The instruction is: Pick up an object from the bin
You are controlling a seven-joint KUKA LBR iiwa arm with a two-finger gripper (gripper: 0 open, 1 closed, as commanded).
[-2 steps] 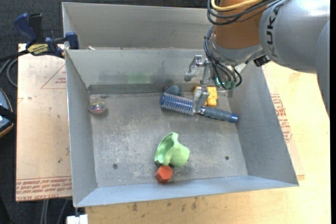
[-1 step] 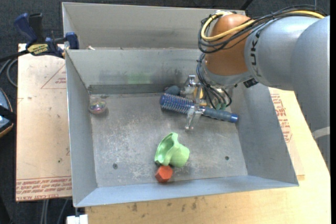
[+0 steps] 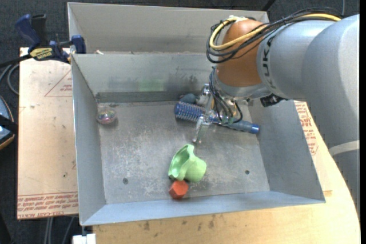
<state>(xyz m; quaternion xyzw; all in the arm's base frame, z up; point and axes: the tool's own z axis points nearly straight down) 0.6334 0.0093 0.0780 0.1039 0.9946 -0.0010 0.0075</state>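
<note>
My gripper [image 3: 199, 130] hangs low in the middle of the bin, just right of centre, under the arm's orange cover. It is directly over a blue brush [image 3: 186, 111] that lies across the bin floor, bristle head to the left and handle running out to the right. The gripper hides the middle of the brush. The gripper's lower tip reaches down just in front of the brush head. A smooth, hollow green plastic thing [image 3: 187, 166] lies a short way in front of the gripper, apart from it, with a small orange-red piece [image 3: 179, 189] at its near side.
A small clear, pinkish round thing [image 3: 106, 116] sits near the back left corner of the bin floor. Bare floor stretches between it and the brush. The arm comes in from the right above the bin's right wall.
</note>
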